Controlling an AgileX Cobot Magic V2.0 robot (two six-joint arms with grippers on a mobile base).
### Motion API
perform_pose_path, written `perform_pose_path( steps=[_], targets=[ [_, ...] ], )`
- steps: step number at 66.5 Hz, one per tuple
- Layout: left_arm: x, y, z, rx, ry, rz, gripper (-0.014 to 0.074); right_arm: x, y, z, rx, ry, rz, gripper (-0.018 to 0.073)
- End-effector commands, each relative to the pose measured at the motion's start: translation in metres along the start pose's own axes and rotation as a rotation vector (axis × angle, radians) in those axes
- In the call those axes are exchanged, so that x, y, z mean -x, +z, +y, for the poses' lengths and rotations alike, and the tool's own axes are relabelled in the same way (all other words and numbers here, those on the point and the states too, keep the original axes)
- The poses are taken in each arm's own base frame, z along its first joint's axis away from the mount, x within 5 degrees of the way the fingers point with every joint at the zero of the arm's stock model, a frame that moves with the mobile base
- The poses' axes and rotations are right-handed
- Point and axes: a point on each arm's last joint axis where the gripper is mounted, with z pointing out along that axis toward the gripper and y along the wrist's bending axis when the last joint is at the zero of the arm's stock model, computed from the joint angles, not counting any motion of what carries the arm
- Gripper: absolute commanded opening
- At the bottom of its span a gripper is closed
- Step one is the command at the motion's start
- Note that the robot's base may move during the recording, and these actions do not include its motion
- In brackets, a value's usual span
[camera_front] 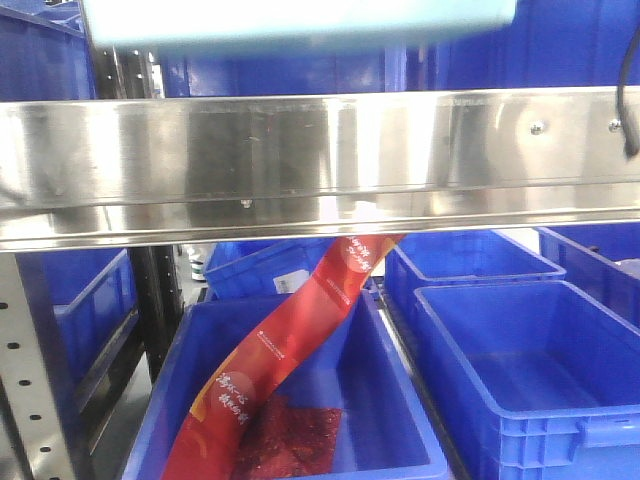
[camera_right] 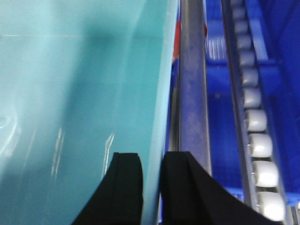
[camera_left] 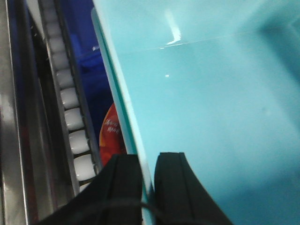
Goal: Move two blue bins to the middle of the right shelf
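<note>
Front view faces the shelf rail (camera_front: 320,165) closely; both wrist views look along the teal bin (camera_left: 211,117).

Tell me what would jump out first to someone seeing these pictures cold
A red banner with white lettering slants out of the blue bin at bottom centre in the front view, under a wide shiny steel shelf rail. In both wrist views a pale turquoise bin fills the frame, with the left pincer and the right pincer each clamped over one wall of it, white rollers running alongside.

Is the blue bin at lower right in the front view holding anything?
No, the lower-right blue bin shows only its bare floor.
</note>
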Motion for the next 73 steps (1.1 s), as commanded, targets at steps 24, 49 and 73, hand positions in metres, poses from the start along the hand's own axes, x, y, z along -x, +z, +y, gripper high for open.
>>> perform_pose_path(
  steps=[24, 49, 73],
  targets=[
    [0.003, 0.006, -0.017, -0.103, 0.008, -0.018, 0.0258, 0.005, 0.019, 0.008, 0.034, 0.002, -0.032, 0.0263],
    [0.004, -0.009, -0.018, -0.105, 0.012, -0.049, 0.0598, 0.007, -0.014, 0.005, 0.006, -0.019, -0.078, 0.0568],
    [-0.004, -0.11, -0.024, -0.118, 0.038, -0.247, 0.0069, 0.005, -0.107, 0.005, -0.002, -0.039, -0.246, 0.0024]
  ],
)
